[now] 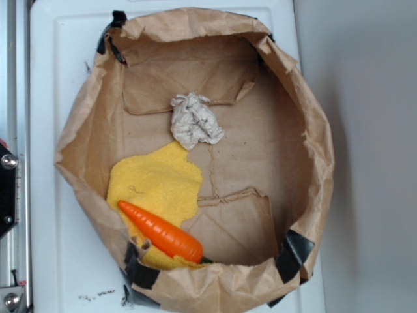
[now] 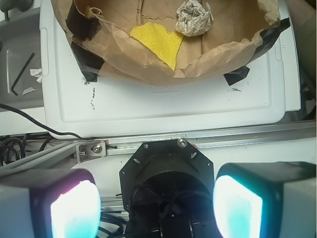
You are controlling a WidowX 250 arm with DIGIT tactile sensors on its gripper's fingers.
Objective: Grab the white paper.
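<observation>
Exterior view straight down over the brown paper bag (image 1: pixel 98 117), wrist view farther back, angled down — both share the bag.

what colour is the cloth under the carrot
Bright yellow. The cloth lies under the orange carrot inside the paper bag; clearest in the exterior view.

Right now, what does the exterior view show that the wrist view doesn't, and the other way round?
Only the exterior view shows the orange carrot lying on the yellow cloth, plus the whole floor of the brown paper bag. Only the wrist view shows the gripper, open, well outside the bag, above a metal rail and black cables. Both show the white paper inside the bag, next to the cloth, on the white tray.
</observation>
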